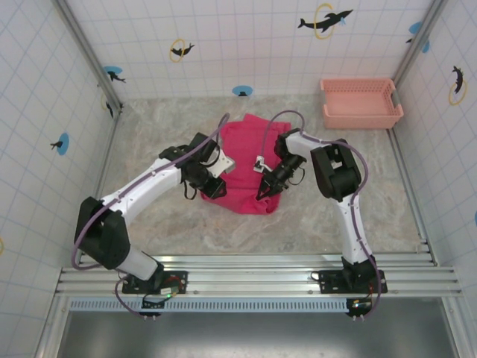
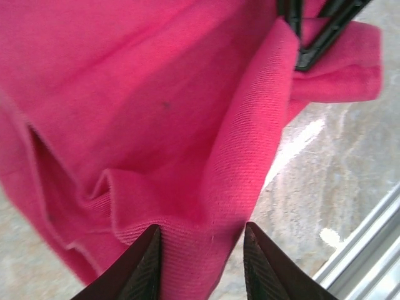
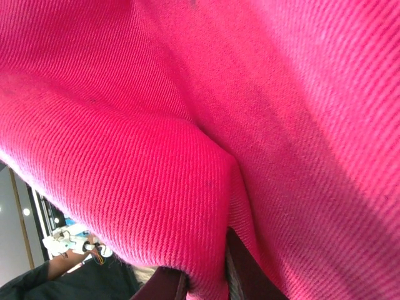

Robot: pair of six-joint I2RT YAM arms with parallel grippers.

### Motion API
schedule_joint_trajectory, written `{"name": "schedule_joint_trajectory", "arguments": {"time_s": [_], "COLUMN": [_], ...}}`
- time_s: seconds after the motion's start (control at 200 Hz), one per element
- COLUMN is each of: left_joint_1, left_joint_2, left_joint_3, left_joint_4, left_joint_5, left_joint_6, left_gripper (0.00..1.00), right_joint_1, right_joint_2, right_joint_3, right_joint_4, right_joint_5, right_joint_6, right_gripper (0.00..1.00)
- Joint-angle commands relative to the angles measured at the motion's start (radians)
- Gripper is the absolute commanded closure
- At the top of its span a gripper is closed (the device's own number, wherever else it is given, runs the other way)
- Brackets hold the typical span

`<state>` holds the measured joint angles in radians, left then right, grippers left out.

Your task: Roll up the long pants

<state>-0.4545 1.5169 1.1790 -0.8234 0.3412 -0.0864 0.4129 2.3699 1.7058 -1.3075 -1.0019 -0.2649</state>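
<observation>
Though plain, long pants (image 1: 242, 149) bright pink-red

**Twill cloth, marbled top, plastic and metal**

The pants (image 1: 242, 160) are pink-red woven cloth, matt, with a fine diagonal twill rib that is plain in the right wrist view. Their folds look soft and thick. The fingers (image 2: 140, 269) of the left gripper (image 2: 201, 228) are matt black, cut with fine diagonal grooves. The table (image 1: 335, 224) has a smooth, marbled grey-beige top with a slight sheen, and it catches bright glare at the right of the left wrist view. The basket (image 1: 361, 104), upper right, is salmon lattice plastic. The walls (image 1: 223, 37) are smooth, white and tile-patterned. The rails (image 1: 261, 272) along the bottom are silver metal. The arms (image 1: 149, 183) have smooth white shells and black joints.
</observation>
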Motion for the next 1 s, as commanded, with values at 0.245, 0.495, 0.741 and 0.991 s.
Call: {"name": "schedule_joint_trajectory", "arguments": {"time_s": [0.245, 0.495, 0.741, 0.991], "left_joint_1": [-0.023, -0.017, 0.071, 0.099], "left_joint_2": [0.096, 0.394, 0.611, 0.715], "left_joint_3": [0.002, 0.189, 0.416, 0.53], "left_joint_4": [0.047, -0.103, -0.192, -0.229], "left_joint_5": [0.029, -0.405, -0.452, -0.324], "left_joint_6": [-0.005, -0.137, -0.157, -0.07], "left_gripper": [0.63, 0.9, 0.89, 0.85], "right_joint_1": [-0.007, -0.008, -0.022, -0.005], "right_joint_2": [0.052, 0.05, -0.043, -0.305], "right_joint_3": [0.08, 0.094, 0.043, -0.052], "right_joint_4": [0.006, -0.001, -0.028, 0.12], "right_joint_5": [0.015, -0.018, 0.157, 0.674], "right_joint_6": [0.038, 0.049, 0.043, 0.085], "right_gripper": [0.84, 0.83, 0.76, 0.61]}}
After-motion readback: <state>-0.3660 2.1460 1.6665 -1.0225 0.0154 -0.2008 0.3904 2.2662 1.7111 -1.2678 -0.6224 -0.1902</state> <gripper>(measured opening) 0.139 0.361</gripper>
